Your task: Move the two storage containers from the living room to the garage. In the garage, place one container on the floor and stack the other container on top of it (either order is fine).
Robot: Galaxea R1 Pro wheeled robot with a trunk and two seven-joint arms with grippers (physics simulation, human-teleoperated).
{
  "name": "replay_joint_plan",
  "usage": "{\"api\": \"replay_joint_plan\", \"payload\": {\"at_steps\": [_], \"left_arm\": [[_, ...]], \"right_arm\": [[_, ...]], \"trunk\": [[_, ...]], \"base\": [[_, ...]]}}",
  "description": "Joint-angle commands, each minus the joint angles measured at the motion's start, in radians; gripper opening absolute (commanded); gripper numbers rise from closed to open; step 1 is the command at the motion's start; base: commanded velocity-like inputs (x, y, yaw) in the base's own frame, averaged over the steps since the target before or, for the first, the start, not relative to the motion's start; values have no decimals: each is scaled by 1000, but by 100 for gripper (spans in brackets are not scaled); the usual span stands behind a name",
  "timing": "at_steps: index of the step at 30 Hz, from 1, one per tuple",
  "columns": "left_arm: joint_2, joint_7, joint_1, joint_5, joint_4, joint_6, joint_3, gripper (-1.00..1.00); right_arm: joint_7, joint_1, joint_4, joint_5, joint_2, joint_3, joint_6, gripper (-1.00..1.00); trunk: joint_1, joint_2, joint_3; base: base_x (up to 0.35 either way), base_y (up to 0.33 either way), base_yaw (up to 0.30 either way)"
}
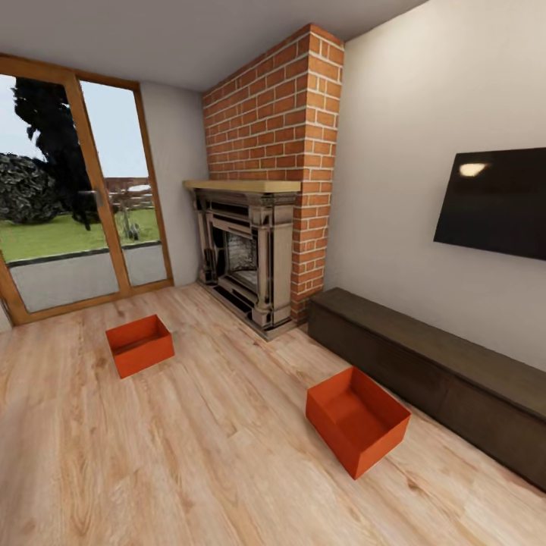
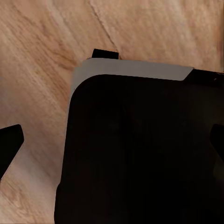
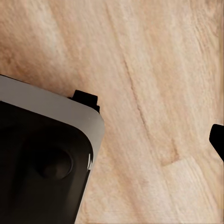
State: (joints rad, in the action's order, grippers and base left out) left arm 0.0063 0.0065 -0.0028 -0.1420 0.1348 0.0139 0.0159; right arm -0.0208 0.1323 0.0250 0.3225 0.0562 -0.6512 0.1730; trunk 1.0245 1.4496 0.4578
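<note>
Two red-orange open-top storage containers sit on the light wood plank floor of the living room. In the head view one container [image 1: 139, 344] lies to the left, near the glass doors. The other container [image 1: 356, 418] lies nearer, to the right, just in front of the long dark cabinet [image 1: 440, 371]. Both are empty and upright. My left gripper [image 2: 112, 140] hangs over my own dark base with its fingertips [image 2: 10, 140] wide apart, open and empty. My right gripper [image 3: 112, 140] hangs over the wood planks, open, with one fingertip [image 3: 217, 139] at the picture's edge.
A brick column with a fireplace [image 1: 246, 250] stands between the glass doors [image 1: 72, 205] and the cabinet. A black TV [image 1: 497, 201] hangs on the right wall. Bare plank floor [image 1: 189, 455] stretches between me and both containers.
</note>
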Motion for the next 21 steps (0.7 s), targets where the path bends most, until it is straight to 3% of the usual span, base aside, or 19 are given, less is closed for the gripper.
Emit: {"api": "replay_joint_plan", "payload": {"at_steps": [1,21], "left_arm": [[0,1,0,-7,0,1,1,100],[-1,1,0,-7,0,1,1,100]], "right_arm": [[-1,1,3,7,-1,-8,5,100],[-1,1,3,6,-1,-8,5,100]], "trunk": [[1,0,1],[1,0,1]], "base": [[323,0,0],[323,0,0]]}}
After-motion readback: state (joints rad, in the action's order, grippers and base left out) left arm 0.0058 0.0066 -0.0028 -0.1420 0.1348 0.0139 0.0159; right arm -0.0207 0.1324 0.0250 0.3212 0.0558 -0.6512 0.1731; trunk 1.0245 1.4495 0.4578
